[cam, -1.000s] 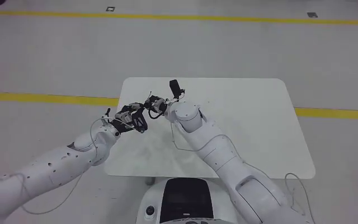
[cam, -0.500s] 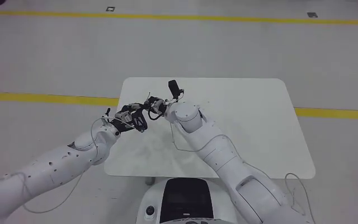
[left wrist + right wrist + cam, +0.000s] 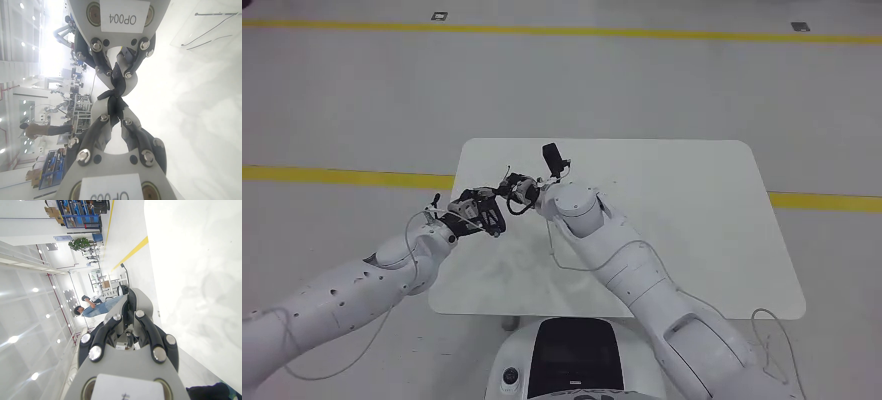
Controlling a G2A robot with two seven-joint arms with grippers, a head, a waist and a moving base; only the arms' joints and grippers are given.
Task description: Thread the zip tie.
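Above the left part of the white table (image 3: 672,230) my two grippers meet tip to tip. My right gripper (image 3: 129,308) is shut on a thin black zip tie (image 3: 126,277), whose free end, with a small head, sticks out past the fingertips. From above, that end is a fine line (image 3: 510,172) rising over the grippers. My left gripper (image 3: 115,111) is shut, and its tips press against the right gripper (image 3: 118,85). A dark strip is pinched where they meet, partly hidden by the black pads. The left gripper (image 3: 492,207) sits just left of the right gripper (image 3: 512,193).
Two spare zip ties (image 3: 215,13) (image 3: 208,40) lie flat on the table beyond the grippers. The table's left edge (image 3: 454,220) is close under the left arm. Bare tabletop stretches to the right.
The joined grippers have hardly moved. My left gripper has closed; the right one has stayed shut.
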